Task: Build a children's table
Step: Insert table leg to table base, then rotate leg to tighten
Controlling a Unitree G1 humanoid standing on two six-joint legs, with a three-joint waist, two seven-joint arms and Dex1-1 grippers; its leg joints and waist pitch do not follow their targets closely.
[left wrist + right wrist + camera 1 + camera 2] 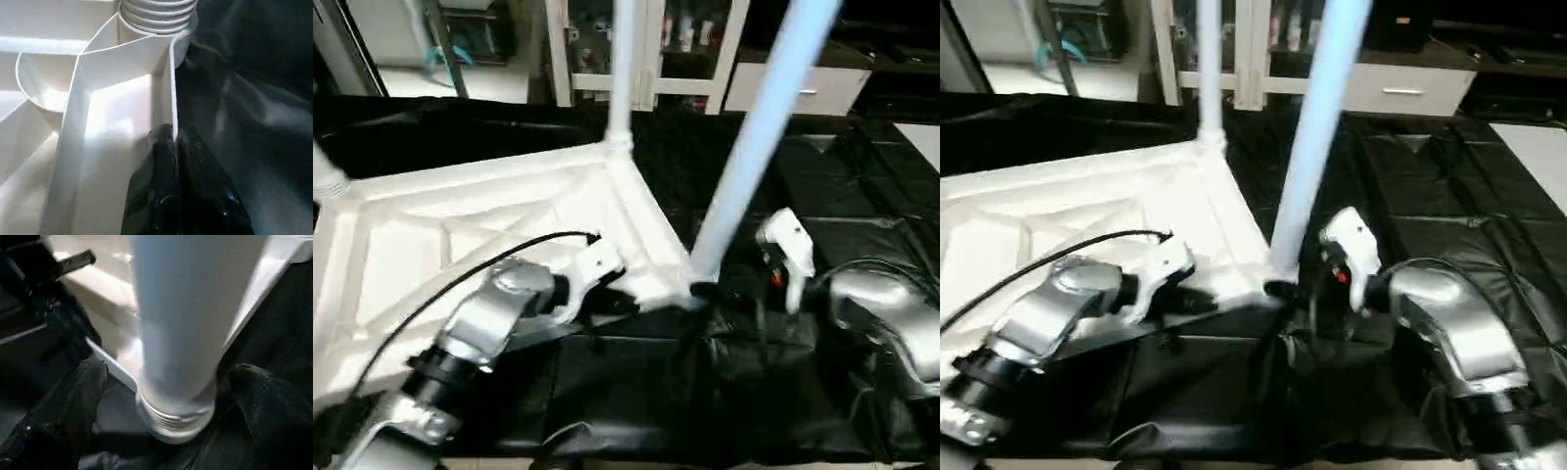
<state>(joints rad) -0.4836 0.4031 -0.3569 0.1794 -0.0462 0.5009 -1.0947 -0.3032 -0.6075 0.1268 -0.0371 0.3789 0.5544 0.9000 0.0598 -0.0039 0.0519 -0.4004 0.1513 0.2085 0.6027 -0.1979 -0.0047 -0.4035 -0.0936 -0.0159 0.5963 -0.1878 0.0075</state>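
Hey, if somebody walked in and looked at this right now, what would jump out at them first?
Probably the white leg rising at a slant from the near corner of the upside-down white tabletop, with the right hand open on either side of its threaded base. A second leg stands upright at the far corner. The left hand is shut on the tabletop's edge wall, over the black table cover.

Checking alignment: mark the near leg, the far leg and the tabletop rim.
Near leg [759, 137], left eye view, mid-shaft.
Far leg [624, 69], left eye view, shaft.
Tabletop rim [172, 93], left wrist view, thin side wall.
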